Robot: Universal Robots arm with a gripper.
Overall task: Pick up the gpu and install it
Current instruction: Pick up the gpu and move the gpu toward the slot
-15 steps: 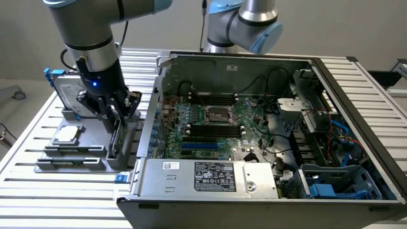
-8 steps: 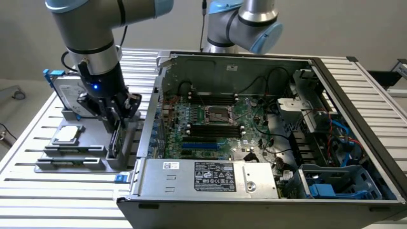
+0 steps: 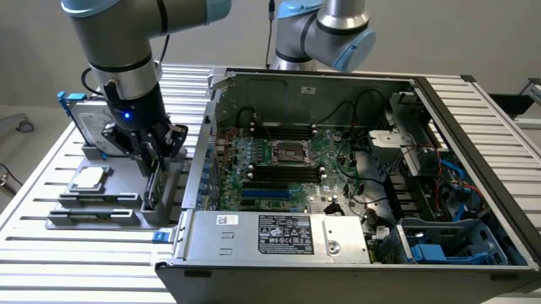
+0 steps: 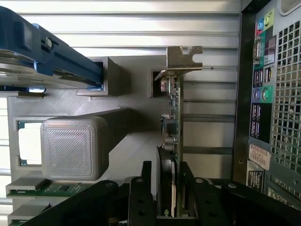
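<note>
Field notes. I have one gripper (image 3: 151,152) (image 4: 167,200) down over the grey printed holder (image 3: 127,218) (image 4: 127,155) on the slatted metal surface (image 3: 50,253).

Its two black fingers (image 4: 141,197) are part open, one on each side of the single gpu (image 3: 153,189) (image 4: 175,122). This is a thin dark card with a silver bracket, standing on edge in its holder slot and not gripped. I can't tell if the pads touch it.

Also in the holder:
- one silver hard drive in a blue frame (image 3: 83,120)
- one square silver CPU chip (image 3: 90,179)
- seemingly two green memory sticks (image 3: 97,198)

One open computer case (image 3: 313,88) stands just beside.
</note>
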